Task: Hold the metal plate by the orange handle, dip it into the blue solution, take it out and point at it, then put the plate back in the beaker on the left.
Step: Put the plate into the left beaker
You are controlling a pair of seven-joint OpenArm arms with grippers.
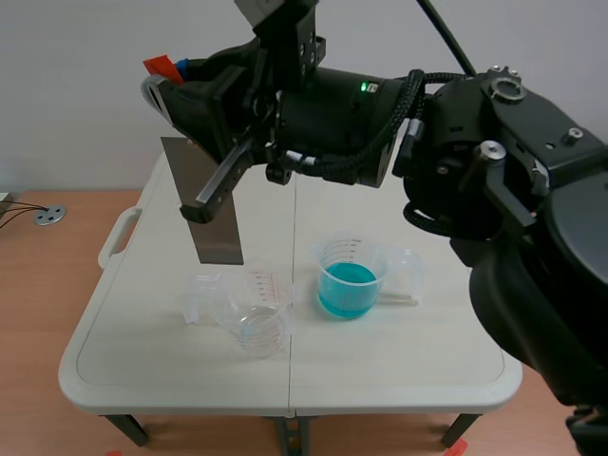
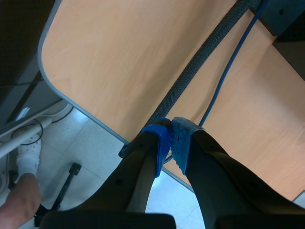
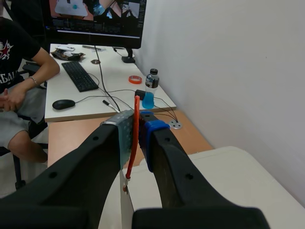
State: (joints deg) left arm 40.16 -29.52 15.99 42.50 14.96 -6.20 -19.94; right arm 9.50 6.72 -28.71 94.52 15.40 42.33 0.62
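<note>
over the left clear plastic beaker (image 1: 255, 323), your right gripper (image 3: 138, 126) clamps the thin orange handle (image 3: 136, 107) of the flat grey metal plate (image 1: 214, 233); to put it back, keep it plumb, lower slowly into that beaker clear of rims.

At the scene view's upper left, the right gripper (image 1: 171, 79) hides most of the orange handle (image 1: 161, 66) and the metal plate's (image 1: 218, 242) top right corner. The red markings on the clear beaker (image 1: 256, 328) are too small to read.
</note>
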